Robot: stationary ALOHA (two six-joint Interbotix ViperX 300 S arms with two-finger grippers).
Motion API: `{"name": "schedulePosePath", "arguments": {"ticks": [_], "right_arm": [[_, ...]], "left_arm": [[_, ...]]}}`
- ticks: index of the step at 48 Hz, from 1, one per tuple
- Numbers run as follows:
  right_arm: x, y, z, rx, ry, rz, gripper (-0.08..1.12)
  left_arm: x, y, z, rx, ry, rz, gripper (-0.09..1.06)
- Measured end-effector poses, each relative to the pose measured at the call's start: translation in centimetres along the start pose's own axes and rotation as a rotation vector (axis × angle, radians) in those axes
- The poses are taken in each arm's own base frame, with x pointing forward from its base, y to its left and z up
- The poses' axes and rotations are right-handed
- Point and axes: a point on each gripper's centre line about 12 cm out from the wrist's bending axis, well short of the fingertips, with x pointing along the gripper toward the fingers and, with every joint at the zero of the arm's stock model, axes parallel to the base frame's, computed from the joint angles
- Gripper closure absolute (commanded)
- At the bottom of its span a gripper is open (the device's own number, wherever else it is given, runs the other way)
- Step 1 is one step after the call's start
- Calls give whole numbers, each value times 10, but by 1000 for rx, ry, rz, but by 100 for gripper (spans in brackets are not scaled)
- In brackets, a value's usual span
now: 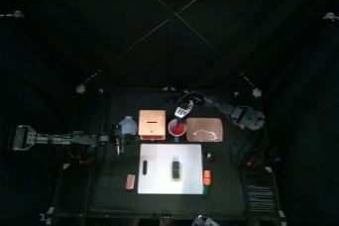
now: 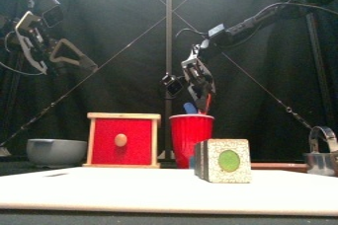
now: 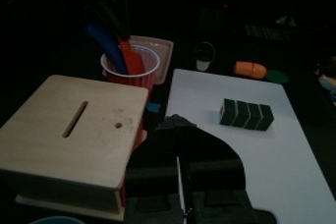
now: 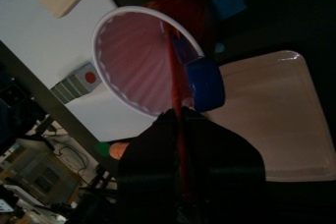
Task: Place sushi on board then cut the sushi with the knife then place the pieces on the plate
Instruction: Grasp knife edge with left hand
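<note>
The surface [image 1: 159,202] bore the white board [image 1: 157,161], with the sushi roll [image 2: 224,160] lying near its middle. Beside the wooden box [image 3: 79,120] the left gripper [image 1: 118,143] rested; it was shut. Over the red cup [image 2: 192,136] hung the right gripper [image 2: 193,79], likewise shut, at the red knife. A skewed pull might topple the cup or drag out the blue knife.
</note>
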Motion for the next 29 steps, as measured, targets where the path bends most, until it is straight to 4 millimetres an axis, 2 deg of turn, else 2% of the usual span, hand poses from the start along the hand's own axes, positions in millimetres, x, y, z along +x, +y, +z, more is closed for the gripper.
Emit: {"name": "schedulePosePath", "arguments": {"ticks": [8, 20, 29], "right_arm": [[-9, 4, -2, 7, 8, -2, 78], [-50, 22, -10, -36, -85, -13, 78], [-69, 35, -23, -63, -122, -16, 78]], "left_arm": [[0, 0, 0, 0, 0, 2, 99], [0, 0, 0, -3, 0, 0, 99], [0, 0, 0, -3, 0, 0, 99]]}}
